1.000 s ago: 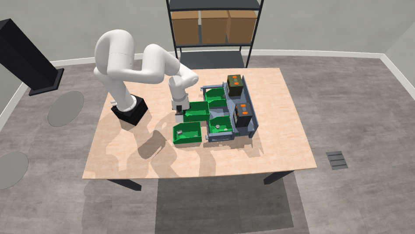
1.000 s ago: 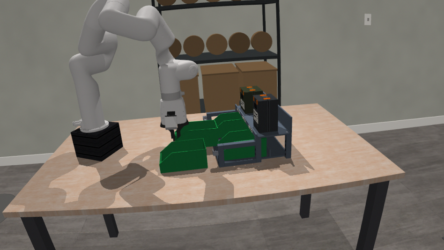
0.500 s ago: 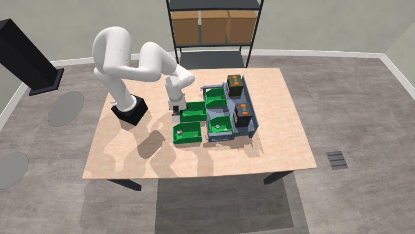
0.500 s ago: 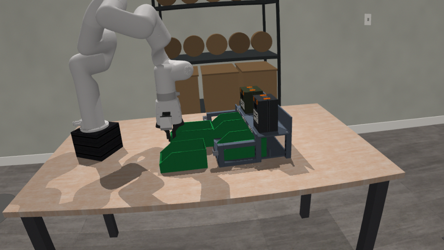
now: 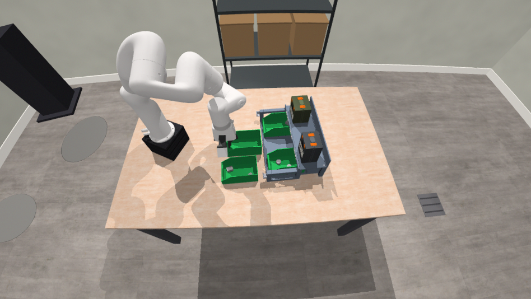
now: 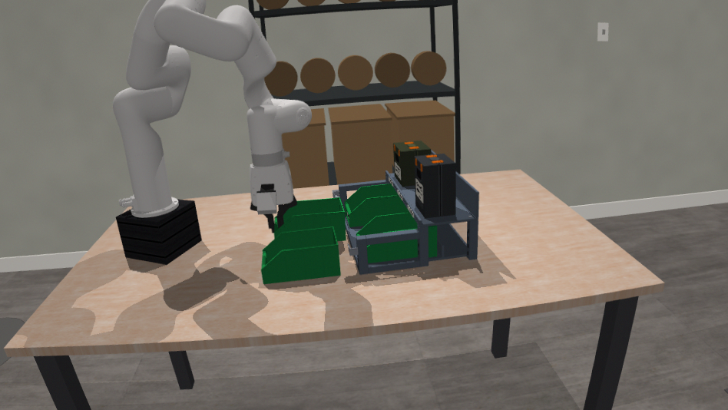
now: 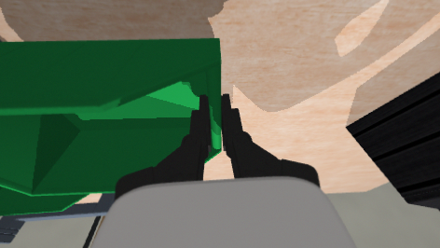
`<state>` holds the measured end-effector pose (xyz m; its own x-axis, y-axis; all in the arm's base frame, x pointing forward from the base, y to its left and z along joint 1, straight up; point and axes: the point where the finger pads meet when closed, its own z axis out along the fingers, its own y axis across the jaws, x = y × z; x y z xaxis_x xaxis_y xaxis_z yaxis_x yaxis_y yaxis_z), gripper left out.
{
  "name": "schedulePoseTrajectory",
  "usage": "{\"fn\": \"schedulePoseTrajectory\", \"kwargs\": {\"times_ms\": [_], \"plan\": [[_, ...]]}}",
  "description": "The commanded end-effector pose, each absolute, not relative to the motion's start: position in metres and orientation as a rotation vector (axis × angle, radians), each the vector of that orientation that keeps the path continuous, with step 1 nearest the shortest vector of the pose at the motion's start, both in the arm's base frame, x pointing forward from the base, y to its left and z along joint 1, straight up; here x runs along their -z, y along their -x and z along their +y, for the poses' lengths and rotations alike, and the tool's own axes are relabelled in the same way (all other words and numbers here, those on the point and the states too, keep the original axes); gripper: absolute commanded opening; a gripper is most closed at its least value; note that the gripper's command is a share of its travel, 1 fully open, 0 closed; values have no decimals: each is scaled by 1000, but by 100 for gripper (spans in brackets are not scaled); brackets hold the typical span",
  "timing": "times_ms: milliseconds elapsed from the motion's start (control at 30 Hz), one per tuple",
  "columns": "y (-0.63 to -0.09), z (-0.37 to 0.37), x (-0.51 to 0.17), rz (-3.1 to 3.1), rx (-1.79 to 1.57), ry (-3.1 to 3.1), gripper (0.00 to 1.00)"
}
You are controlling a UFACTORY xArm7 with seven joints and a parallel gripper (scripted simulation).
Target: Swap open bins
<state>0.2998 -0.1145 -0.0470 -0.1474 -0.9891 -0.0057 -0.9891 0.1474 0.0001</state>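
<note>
We see the pincer (image 5: 228, 145) (image 6: 275, 225) (image 7: 214, 106) pinching the front wall of an empty open bin of green material (image 5: 248, 143) (image 6: 320, 207) (image 7: 116, 140); one finger is inside this wall and the other is outside. The bin extends from the pincer toward the blue-grey shelf unit (image 5: 281, 173) (image 6: 395, 233) (image 7: 104, 201), and it is out of its place. We cannot tell if its base touches the light wooden table top (image 5: 364, 192) (image 6: 560, 254) (image 7: 280, 47).

The second green open bin, with small grey parts in it (image 5: 239, 171) (image 6: 300, 264), stands on the table beside the pinched one, on the side of the pincer which is away from the back wall. Its open front points to the same side as the front which our pincer pinches.

Beyond the pinched bin, as we look from the pincer, the middle place of the shelf has no bin. On one side of this place sits a green shelf bin (image 5: 275, 124), and on the other side a green shelf bin with grey parts (image 5: 281, 159). Farther from the pincer, upon the raised board, stand an olive box with orange marks (image 5: 300, 109) (image 6: 406, 165) and a black box with orange marks (image 5: 311, 148) (image 6: 432, 188).

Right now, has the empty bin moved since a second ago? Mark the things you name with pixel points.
Yes, the empty bin (image 5: 248, 139) (image 6: 328, 222) (image 7: 116, 144) has shifted away from the shelf (image 5: 282, 173) (image 6: 423, 244) (image 7: 106, 206), toward the arm's black base (image 5: 173, 154) (image 6: 163, 242) (image 7: 401, 140).
</note>
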Motion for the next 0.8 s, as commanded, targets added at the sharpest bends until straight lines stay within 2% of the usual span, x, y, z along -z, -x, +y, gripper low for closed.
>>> {"fn": "schedulePoseTrajectory", "kwargs": {"times_ms": [0,767], "plan": [[-300,-115,46,2375,-2,2048,0],[-300,-115,48,2375,-2,2048,0]]}}
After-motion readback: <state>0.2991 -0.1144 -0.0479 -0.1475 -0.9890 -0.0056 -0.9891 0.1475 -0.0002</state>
